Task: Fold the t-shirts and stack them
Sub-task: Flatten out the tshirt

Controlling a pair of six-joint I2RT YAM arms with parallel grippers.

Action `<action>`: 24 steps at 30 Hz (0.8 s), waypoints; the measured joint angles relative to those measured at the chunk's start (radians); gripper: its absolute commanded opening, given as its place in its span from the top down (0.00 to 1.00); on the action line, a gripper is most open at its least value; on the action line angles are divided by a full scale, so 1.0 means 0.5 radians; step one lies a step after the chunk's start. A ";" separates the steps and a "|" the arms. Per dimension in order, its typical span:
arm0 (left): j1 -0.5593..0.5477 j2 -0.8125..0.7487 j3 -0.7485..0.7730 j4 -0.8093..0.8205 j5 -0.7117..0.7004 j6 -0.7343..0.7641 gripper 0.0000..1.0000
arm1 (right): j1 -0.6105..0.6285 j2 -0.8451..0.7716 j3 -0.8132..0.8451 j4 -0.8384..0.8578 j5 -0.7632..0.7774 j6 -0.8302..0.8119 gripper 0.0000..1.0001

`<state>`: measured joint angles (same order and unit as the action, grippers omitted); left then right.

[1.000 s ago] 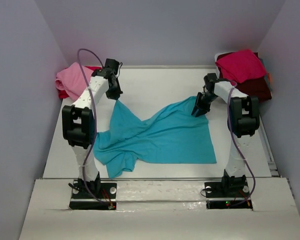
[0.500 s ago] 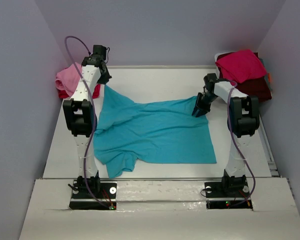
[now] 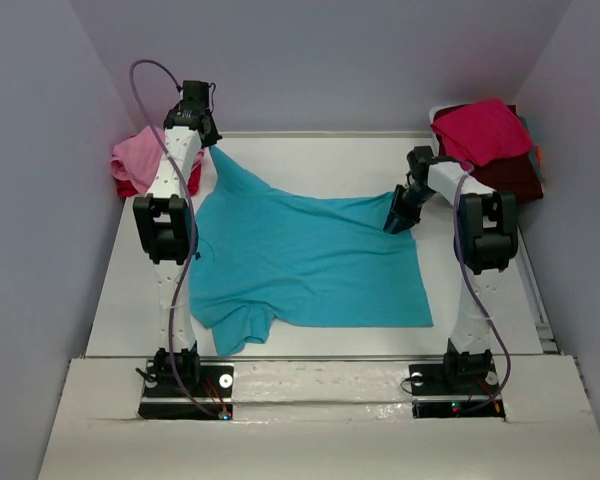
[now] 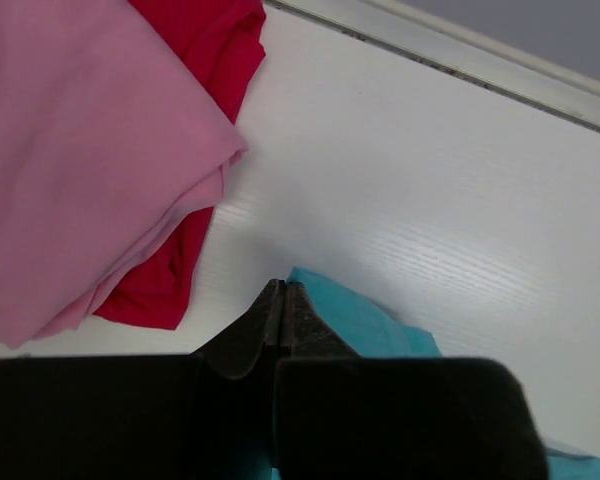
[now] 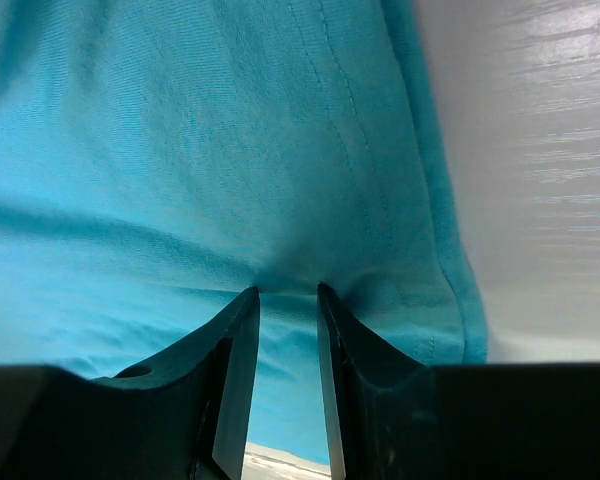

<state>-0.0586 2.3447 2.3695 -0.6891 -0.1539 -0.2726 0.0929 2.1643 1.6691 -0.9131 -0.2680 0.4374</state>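
A turquoise t-shirt [image 3: 310,260] lies spread over the middle of the table, stretched between my two grippers. My left gripper [image 3: 208,143] is at the far left, shut on a corner of that shirt [image 4: 350,320], which is lifted a little off the table. In its wrist view the tips [image 4: 283,290] meet with no gap. My right gripper [image 3: 398,222] stands on the shirt's far right corner. Its fingers are a little apart, and their tips [image 5: 288,292] press into the cloth [image 5: 230,150], which creases towards them.
A pink t-shirt [image 3: 140,155] lies on a red one [image 4: 215,40] at the far left corner, close to my left gripper. At the far right, a crimson shirt [image 3: 480,130] tops a dark maroon one [image 3: 510,175]. Grey walls enclose the table.
My left gripper has moved back and to the left with the shirt's corner, drawing the bunched cloth out flat. The right gripper has stayed in place.
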 measured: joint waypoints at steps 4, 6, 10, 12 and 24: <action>0.003 0.042 0.031 0.088 0.042 0.012 0.94 | 0.000 0.005 0.008 -0.005 0.005 0.002 0.64; 0.008 0.060 0.031 0.114 0.050 0.013 0.90 | 0.000 0.005 0.008 -0.005 0.008 0.006 0.64; 0.041 0.131 0.031 0.150 0.088 0.010 0.43 | 0.000 0.005 0.008 -0.005 0.015 0.008 0.64; 0.064 0.167 0.031 0.155 0.105 0.004 0.33 | 0.000 0.005 0.008 -0.005 0.018 0.010 0.64; 0.088 0.012 -0.313 0.195 0.147 -0.088 0.13 | 0.000 0.005 0.028 -0.004 0.044 0.047 0.64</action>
<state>-0.0147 2.3508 2.2131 -0.5915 -0.0803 -0.3164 0.0929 2.1666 1.6833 -0.9150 -0.2459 0.4610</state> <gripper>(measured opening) 0.866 0.359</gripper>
